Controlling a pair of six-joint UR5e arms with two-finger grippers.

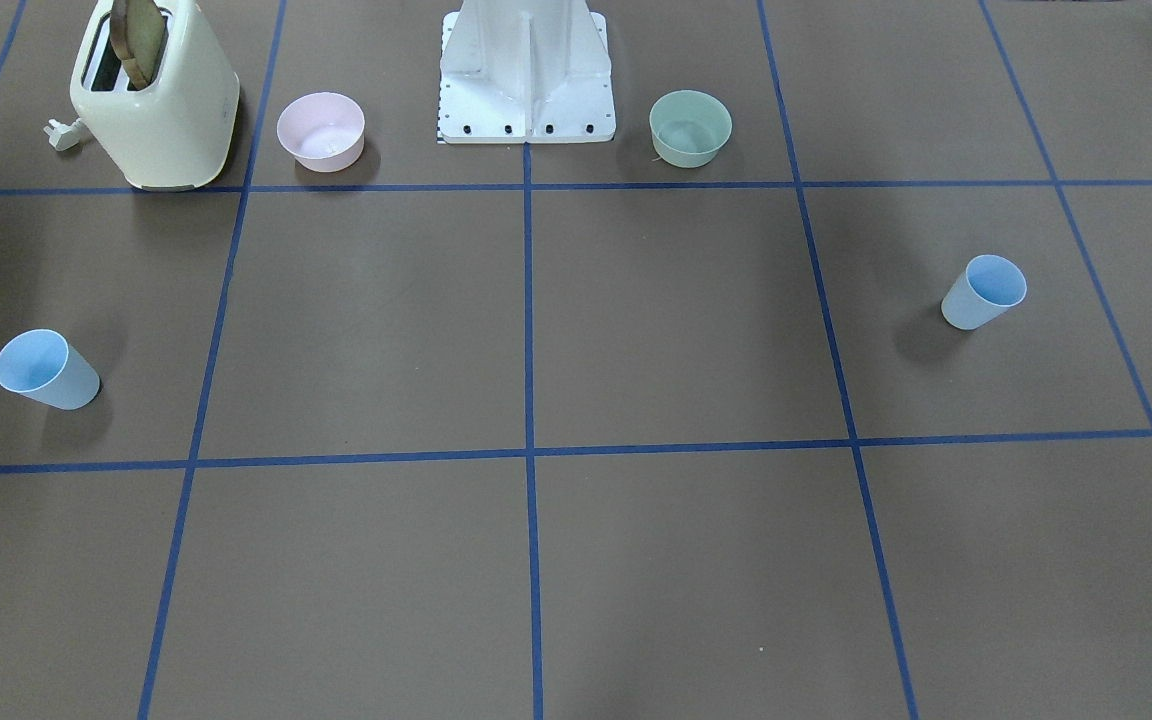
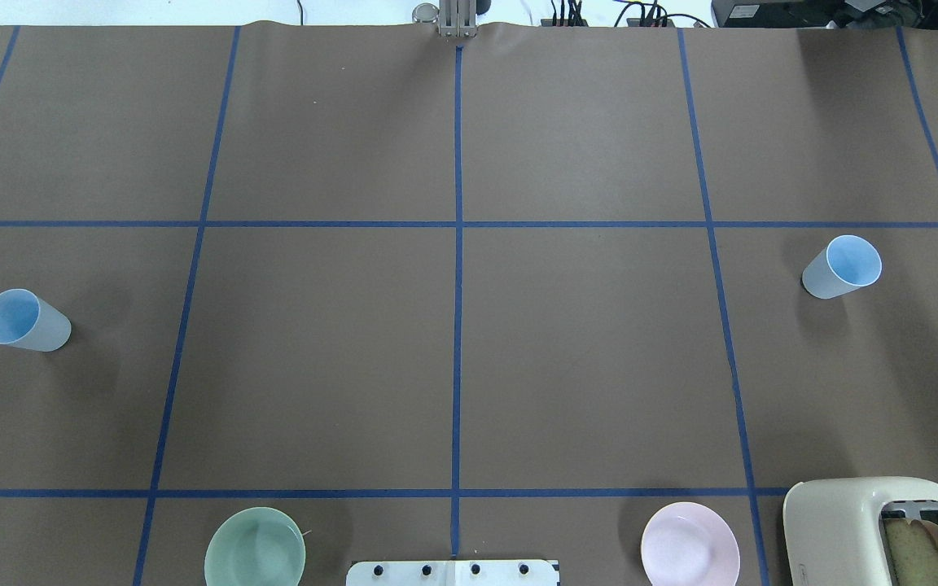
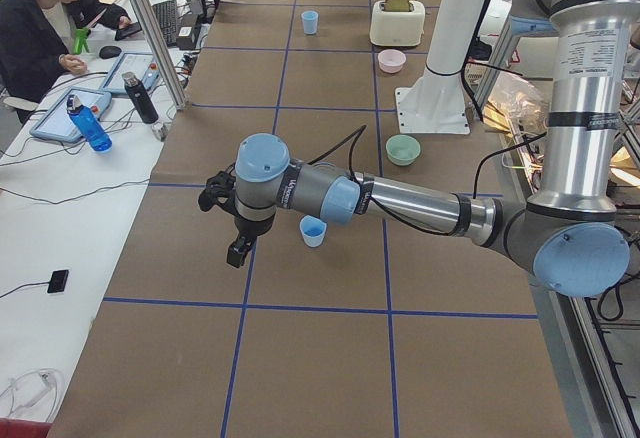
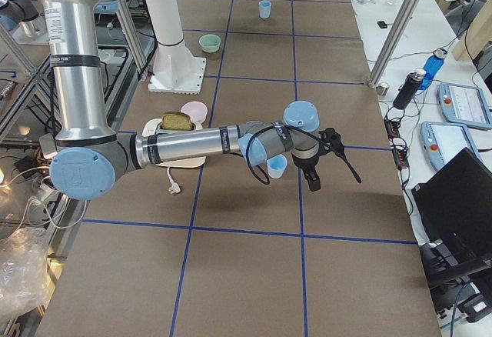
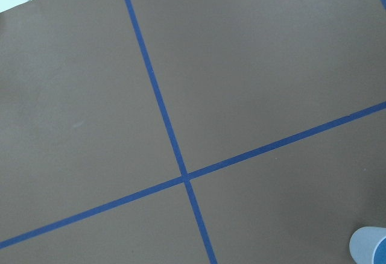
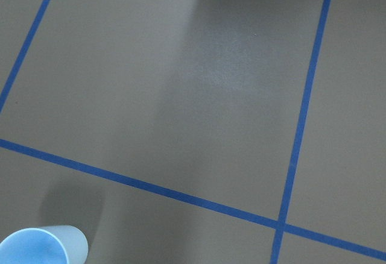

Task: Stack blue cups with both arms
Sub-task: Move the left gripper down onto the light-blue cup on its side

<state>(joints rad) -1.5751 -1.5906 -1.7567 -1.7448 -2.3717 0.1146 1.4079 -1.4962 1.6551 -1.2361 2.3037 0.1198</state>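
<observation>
Two pale-blue cups stand upright on the brown table. One cup (image 2: 25, 320) is at the table's left end and shows in the front view (image 1: 983, 291). The other cup (image 2: 842, 267) is at the right end and shows in the front view (image 1: 46, 369). My left gripper (image 3: 238, 253) hangs above the table just beyond the left cup (image 3: 313, 231), apart from it. My right gripper (image 4: 314, 181) hangs likewise beside the right cup (image 4: 277, 166). Both grippers show only in the side views, and both are open. Each wrist view catches a cup at its lower edge: left (image 5: 369, 247), right (image 6: 43, 247).
Near the white base pedestal (image 1: 526, 75) stand a pale-green bowl (image 1: 690, 127), a pink bowl (image 1: 321, 131) and a cream toaster (image 1: 156, 95) with a bread slice in it. Blue tape lines grid the table. An operator (image 3: 45, 18) sits at a side desk.
</observation>
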